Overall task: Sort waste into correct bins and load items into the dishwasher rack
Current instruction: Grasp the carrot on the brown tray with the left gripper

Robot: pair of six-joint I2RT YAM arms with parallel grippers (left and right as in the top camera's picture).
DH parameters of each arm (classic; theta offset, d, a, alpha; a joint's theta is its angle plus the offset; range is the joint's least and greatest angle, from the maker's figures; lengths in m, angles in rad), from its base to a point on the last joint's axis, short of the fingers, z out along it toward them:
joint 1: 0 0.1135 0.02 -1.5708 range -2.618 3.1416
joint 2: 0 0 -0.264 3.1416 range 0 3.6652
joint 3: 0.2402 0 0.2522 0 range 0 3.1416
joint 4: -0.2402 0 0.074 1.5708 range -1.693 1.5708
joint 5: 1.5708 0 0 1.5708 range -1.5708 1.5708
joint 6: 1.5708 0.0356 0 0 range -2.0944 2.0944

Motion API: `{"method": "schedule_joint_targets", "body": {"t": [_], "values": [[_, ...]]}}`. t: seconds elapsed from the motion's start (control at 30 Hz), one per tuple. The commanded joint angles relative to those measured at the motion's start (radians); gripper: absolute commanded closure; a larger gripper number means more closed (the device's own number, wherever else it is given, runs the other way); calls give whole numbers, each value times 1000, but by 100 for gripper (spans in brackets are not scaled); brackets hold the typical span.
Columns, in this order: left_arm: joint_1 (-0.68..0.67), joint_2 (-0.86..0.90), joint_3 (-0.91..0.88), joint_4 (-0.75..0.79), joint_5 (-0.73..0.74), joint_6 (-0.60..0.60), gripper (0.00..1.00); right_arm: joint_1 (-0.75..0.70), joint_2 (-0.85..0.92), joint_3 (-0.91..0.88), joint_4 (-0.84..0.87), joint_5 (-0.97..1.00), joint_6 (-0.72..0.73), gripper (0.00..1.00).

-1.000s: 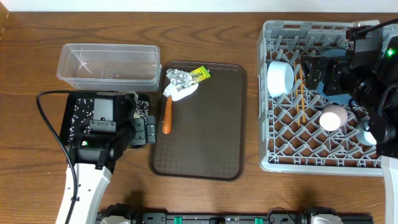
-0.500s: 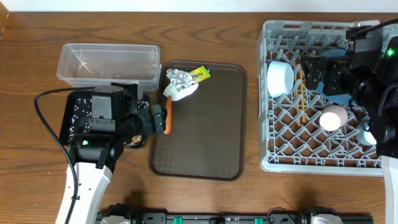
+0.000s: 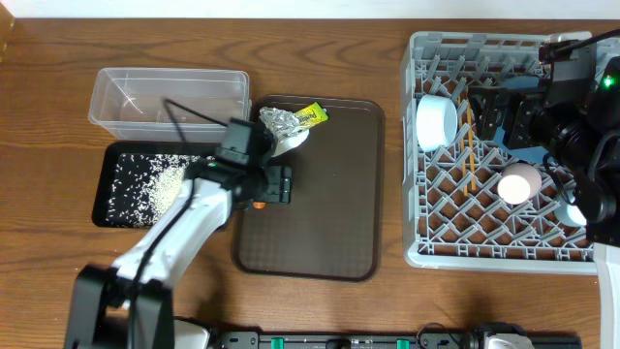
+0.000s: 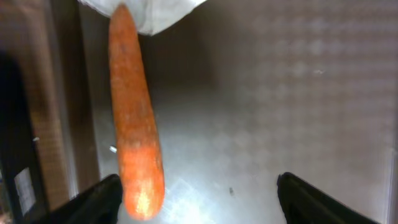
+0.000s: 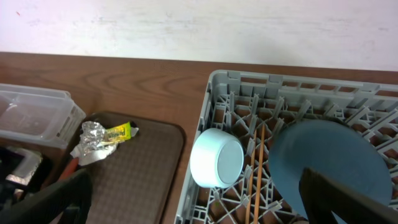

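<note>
My left gripper (image 3: 276, 184) (image 4: 199, 205) is open, low over the left side of the brown serving tray (image 3: 320, 204). The orange carrot stick (image 4: 134, 124) lies between its fingers, close to the left finger; overhead only its tip (image 3: 262, 204) shows. White crumpled paper (image 3: 291, 142), silver foil (image 3: 279, 121) and the yellow-green sachet (image 3: 312, 115) lie at the tray's back left. The black tray (image 3: 145, 179) holds rice grains; the clear tub (image 3: 170, 102) looks empty. My right gripper (image 3: 504, 114) (image 5: 199, 205) is open above the grey rack (image 3: 426, 237). The brown food lump is not in view.
The rack holds the white bowl (image 3: 436, 121) (image 5: 217, 158) on its side, the chopsticks (image 3: 470, 145) (image 5: 255, 168), the dark-blue plate (image 5: 323, 155) and the pink cup (image 3: 518, 182). The right arm hides the rack's right side.
My left arm has swung right from above the black tray onto the brown tray, over the carrot. The rice in the black tray now shows. The right arm has not moved.
</note>
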Motion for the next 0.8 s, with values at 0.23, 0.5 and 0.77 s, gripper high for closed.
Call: {"method": "schedule_joint_targets", "body": {"t": [0.23,0.5,0.77], "values": [[-13,174,11,108,-193,11,36,3,-2,2,-2,-7,17,1],[-13,200,11,114,-190,12,74,3,-2,2,-9,-7,17,1],[-9,50,57,-24,-190,12,77,3,-2,2,-9,-7,17,1]]}}
